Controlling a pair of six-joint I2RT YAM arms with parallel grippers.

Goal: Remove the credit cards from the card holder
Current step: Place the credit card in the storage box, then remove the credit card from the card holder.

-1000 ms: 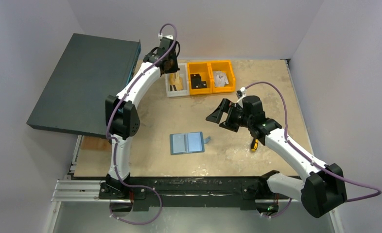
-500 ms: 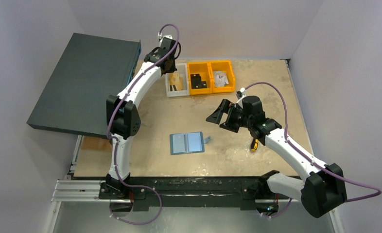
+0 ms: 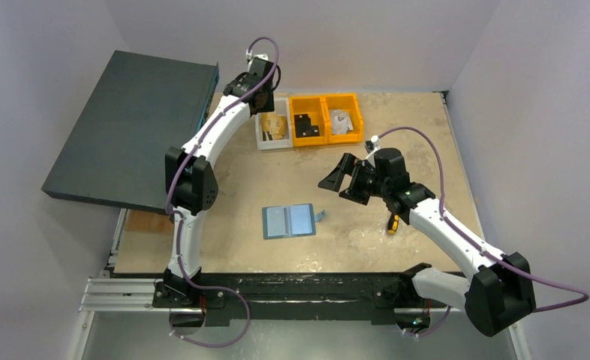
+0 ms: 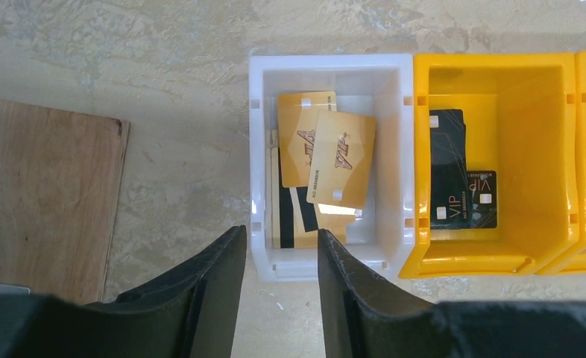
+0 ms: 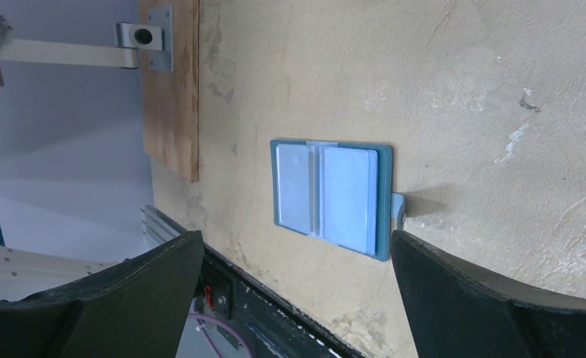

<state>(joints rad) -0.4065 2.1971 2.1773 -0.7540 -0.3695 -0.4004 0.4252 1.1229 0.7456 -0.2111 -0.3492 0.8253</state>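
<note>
The card holder (image 3: pixel 289 221) lies open and flat mid-table, a teal wallet with pale blue pockets facing up (image 5: pixel 331 198). I cannot tell whether a card sits in those pockets. Gold-tan credit cards (image 4: pixel 341 160) lie loose in the white bin (image 4: pixel 258 149) at the back. My left gripper (image 4: pixel 279 235) hangs over that bin's back left corner, open, with nothing between its fingers. My right gripper (image 3: pixel 341 180) hovers above the table to the right of the card holder, open wide and empty.
Two yellow bins (image 3: pixel 326 101) stand right of the white bin (image 3: pixel 263 142); the nearer one (image 4: pixel 418 171) holds black cards (image 4: pixel 465 198). A large dark teal flat box (image 3: pixel 127 127) overhangs the table's left side. A wooden board (image 4: pixel 44 201) lies at the left edge. A small yellow tool (image 3: pixel 392 223) lies under the right arm.
My left gripper's jaws have parted over the white bin, and a gold card now lies flat on the others there. The right arm and the card holder have not moved.
</note>
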